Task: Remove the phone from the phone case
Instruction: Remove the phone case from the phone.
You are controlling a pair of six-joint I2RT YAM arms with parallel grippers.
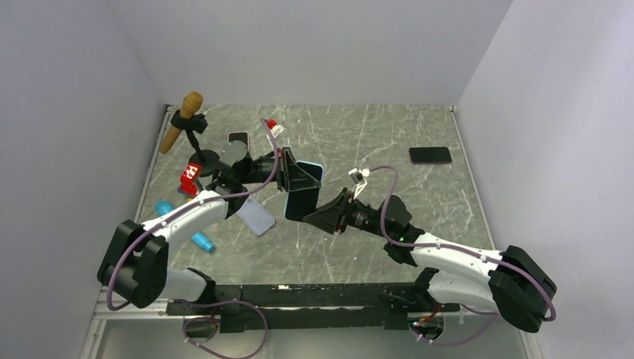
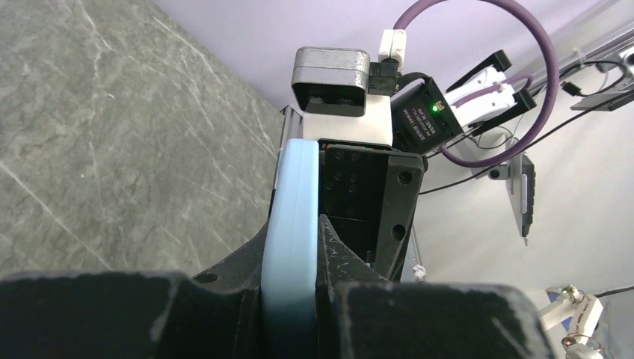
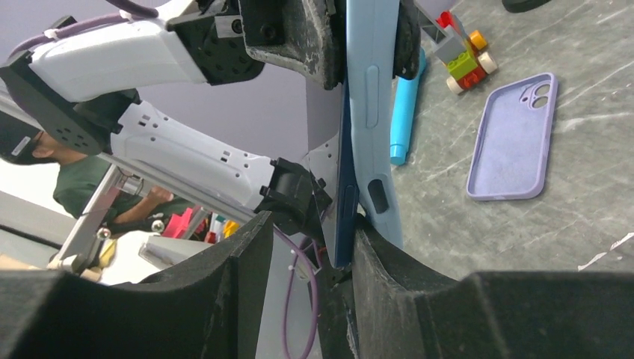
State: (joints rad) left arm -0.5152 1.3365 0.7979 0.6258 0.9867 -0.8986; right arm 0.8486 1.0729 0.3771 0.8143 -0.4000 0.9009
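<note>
Lilac case (image 3: 512, 138), blue tube (image 3: 404, 112) lie near phone case (image 3: 374, 149).

Matt light-blue phone case (image 3: 371, 90), glossy dark phone (image 3: 345, 202), smooth grey marbled table (image 1: 359, 142), matt lilac case (image 3: 512, 142)

Two arms (image 1: 187, 217), two phone cases (image 1: 256, 217), one microphone (image 1: 193, 101)

In the top view the phone case (image 1: 299, 200) hangs at frame centre above the desk (image 1: 374, 134), with the left gripper (image 1: 308, 178) at its upper end and the right gripper (image 1: 314, 215) at its lower end. The phone (image 3: 342, 202) seems partly out along one edge. A second case (image 1: 256, 216) lies just left, and another phone (image 1: 430, 155) lies at the upper right.
</note>
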